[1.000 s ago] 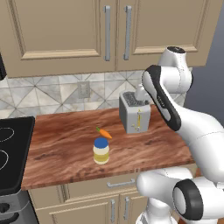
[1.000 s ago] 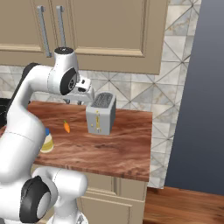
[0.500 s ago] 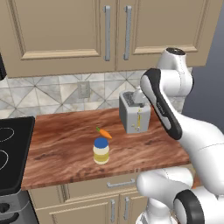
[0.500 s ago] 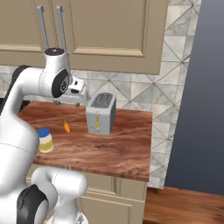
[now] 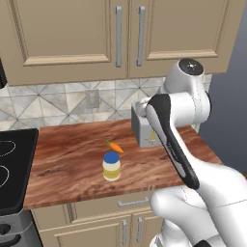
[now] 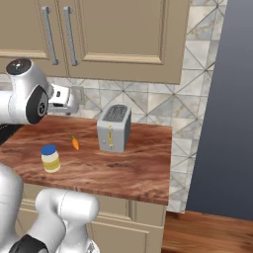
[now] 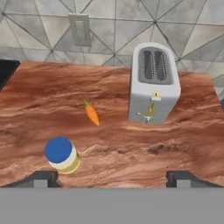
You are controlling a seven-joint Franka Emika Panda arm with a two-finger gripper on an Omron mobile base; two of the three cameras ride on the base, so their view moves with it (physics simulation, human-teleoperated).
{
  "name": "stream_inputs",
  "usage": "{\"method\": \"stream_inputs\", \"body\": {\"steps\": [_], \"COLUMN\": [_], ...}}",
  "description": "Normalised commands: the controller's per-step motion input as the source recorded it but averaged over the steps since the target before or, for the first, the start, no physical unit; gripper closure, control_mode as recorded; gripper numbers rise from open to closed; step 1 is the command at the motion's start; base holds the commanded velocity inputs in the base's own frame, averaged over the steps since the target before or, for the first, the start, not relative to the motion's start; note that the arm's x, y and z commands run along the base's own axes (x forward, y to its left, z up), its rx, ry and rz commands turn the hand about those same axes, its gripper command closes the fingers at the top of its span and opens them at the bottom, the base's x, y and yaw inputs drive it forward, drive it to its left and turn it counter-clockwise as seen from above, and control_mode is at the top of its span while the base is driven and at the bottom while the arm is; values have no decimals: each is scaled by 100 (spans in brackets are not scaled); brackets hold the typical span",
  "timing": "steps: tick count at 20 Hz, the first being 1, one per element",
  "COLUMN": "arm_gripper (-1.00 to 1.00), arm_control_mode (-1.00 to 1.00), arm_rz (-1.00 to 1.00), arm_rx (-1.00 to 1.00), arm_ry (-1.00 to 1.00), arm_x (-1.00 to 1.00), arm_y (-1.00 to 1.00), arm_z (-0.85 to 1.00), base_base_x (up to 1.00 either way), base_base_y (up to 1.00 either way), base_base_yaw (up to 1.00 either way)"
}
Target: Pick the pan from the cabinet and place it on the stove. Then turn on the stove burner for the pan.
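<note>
I judge nothing done: my jaws (image 7: 112, 177) stand released and empty over the tabletop (image 7: 113, 151), the cabinet (image 5: 120, 38) above them shut, pan unfetched.

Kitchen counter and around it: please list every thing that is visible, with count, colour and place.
cabinet: one, tan, on the wall above the counter, both doors closed, two vertical silver bar handles.
stove: one, black glass with white rings, at the left end of the counter.
counter: one, reddish-brown wood top.
toaster: one, silver-grey, two slots, standing at the back right of the counter.
carrot: one, orange with green tip, lying between toaster and jar.
jar: one, pale yellow with blue lid, upright near the counter's front.
wall outlet: one, grey, on the tiled backsplash.
low cupboards: tan, under the counter.
gripper: one, dark finger tips, open, holding nothing, above the counter.
</note>
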Motion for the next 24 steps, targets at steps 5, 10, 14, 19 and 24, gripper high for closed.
{"method": "stream_inputs", "body": {"steps": [5,10,14,19,24], "arm_gripper": [-100,-100,-100,-100,-100], "arm_control_mode": [-100,-100,-100,-100,-100], "arm_rz": [0,0,0,3,5], "arm_rx": [0,0,0,2,5], "arm_ry": [-32,-30,-29,-30,-26], "arm_x": [-12,-1,0,0,1], "arm_y": [7,1,1,10,6], "arm_z": [61,58,56,55,44], "base_base_x": [0,0,0,0,0], "base_base_y": [0,0,0,0,0], "base_base_yaw": [0,0,0,0,0]}}
